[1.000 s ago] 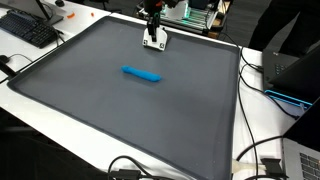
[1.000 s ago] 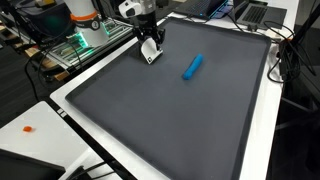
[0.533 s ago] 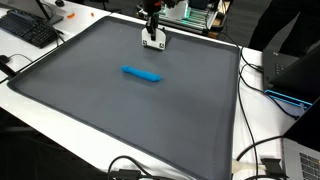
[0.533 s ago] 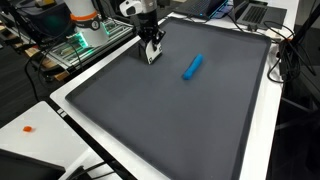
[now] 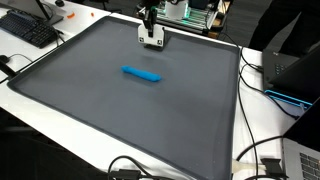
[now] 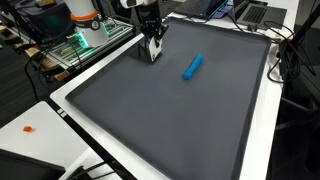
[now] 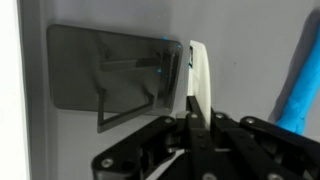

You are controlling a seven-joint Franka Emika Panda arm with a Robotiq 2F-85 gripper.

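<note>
My gripper (image 7: 193, 122) is clamped on a thin white flat plastic piece (image 7: 200, 80), edge-on, long axis straight out fr. fingers. Smooth blue rod (image 5: 141, 73) lies well apart on matte grey mat (image 5: 110, 115).

Black gripper (image 6: 152, 48) on a white arm (image 6: 127, 5).
In both exterior views the gripper (image 5: 150, 35) is matte black below a dark wrist section. The arm's casing is smooth, rounded and white. In the wrist view the gripper (image 7: 193, 118) shows angular black linkage bars, slim finger links and small round pivot pins.
</note>
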